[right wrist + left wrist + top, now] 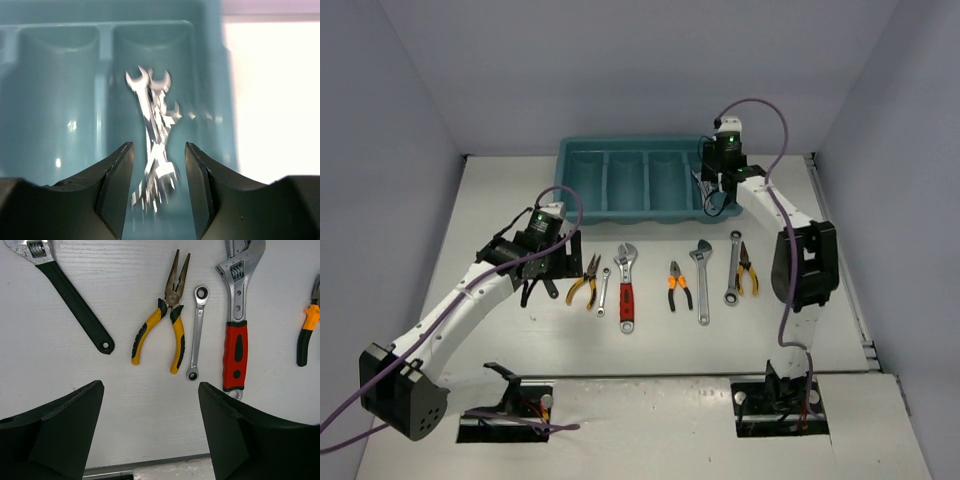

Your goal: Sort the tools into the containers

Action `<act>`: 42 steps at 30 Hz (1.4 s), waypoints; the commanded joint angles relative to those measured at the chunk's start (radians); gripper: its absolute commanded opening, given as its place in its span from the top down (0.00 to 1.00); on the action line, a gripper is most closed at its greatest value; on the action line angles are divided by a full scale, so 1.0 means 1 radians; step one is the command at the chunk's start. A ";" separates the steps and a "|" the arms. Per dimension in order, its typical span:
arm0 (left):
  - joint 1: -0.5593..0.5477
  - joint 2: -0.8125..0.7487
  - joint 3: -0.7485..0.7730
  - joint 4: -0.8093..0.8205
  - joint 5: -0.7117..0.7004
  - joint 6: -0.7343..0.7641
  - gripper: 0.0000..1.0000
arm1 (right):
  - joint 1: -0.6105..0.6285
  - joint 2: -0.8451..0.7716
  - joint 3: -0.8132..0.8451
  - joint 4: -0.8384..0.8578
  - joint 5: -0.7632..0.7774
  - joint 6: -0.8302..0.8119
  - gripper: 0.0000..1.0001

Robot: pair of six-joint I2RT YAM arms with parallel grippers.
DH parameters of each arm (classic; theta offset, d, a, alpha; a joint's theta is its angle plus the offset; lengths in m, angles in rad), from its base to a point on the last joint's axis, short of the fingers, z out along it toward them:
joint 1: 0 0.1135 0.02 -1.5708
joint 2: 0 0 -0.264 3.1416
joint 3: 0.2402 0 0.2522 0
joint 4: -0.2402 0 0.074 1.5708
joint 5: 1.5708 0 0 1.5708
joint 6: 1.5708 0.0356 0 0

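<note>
My right gripper [159, 147] hangs open over the rightmost compartment of the teal tray [60, 115]. Blurred silver spanners [152, 125] lie or drop between its jaws, touching neither finger. In the top view that gripper [713, 185] is at the tray's [630, 142] right end. My left gripper [150, 386] is open and empty above the table. Ahead of it lie a black adjustable wrench [75, 302], yellow pliers [167, 325], a small spanner [197, 332] and a red-handled wrench [236, 330].
A row of tools lies in front of the tray: orange pliers [679, 285], a silver adjustable wrench [703, 280], a long spanner [733, 268] and another pair of yellow pliers [747, 270]. Grey walls close in the table on three sides.
</note>
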 commanded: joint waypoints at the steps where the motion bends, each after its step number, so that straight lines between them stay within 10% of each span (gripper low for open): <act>1: 0.009 0.040 0.087 0.007 -0.006 0.026 0.26 | -0.005 -0.303 -0.177 0.008 0.025 0.085 0.58; 14: 0.009 0.129 0.162 0.009 0.046 0.062 0.26 | -0.016 -0.548 -0.728 -0.105 -0.091 0.292 0.60; 42: 0.009 0.051 0.070 0.011 0.069 0.022 0.26 | -0.060 -0.373 -0.729 -0.099 -0.053 0.289 0.64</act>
